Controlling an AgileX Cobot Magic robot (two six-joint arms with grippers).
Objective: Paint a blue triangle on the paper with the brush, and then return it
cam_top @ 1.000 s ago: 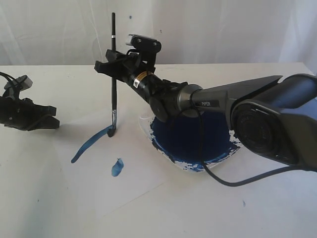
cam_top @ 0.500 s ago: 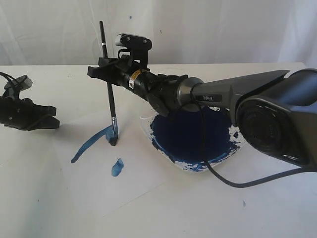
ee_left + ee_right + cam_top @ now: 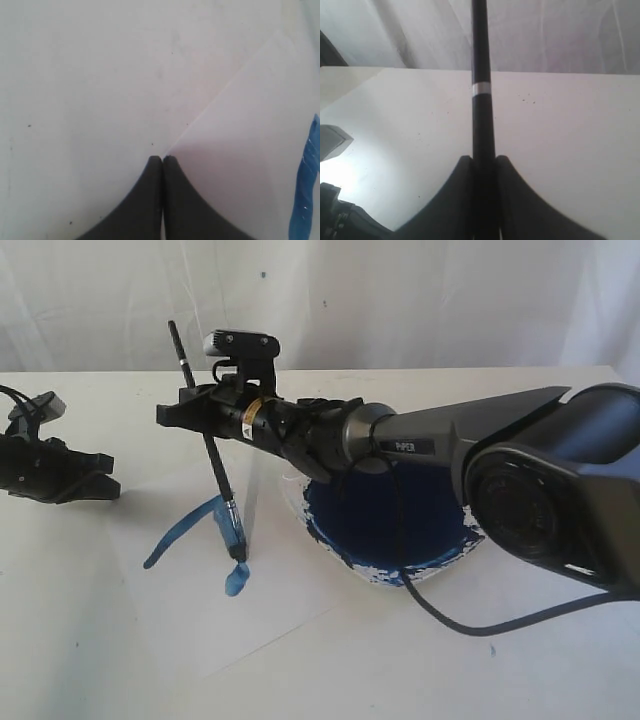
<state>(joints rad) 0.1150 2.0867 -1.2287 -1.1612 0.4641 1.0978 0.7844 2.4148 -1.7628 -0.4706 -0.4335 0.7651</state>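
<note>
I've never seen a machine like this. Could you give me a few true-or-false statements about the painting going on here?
1. The right gripper grips the brush. True.
2. The brush tip sits in the dish of blue paint. False: it meets the paper, beside the dish.
3. The left gripper is shut and empty. True.
4. A closed triangle is painted. False: the blue strokes do not yet close into a shape.
</note>
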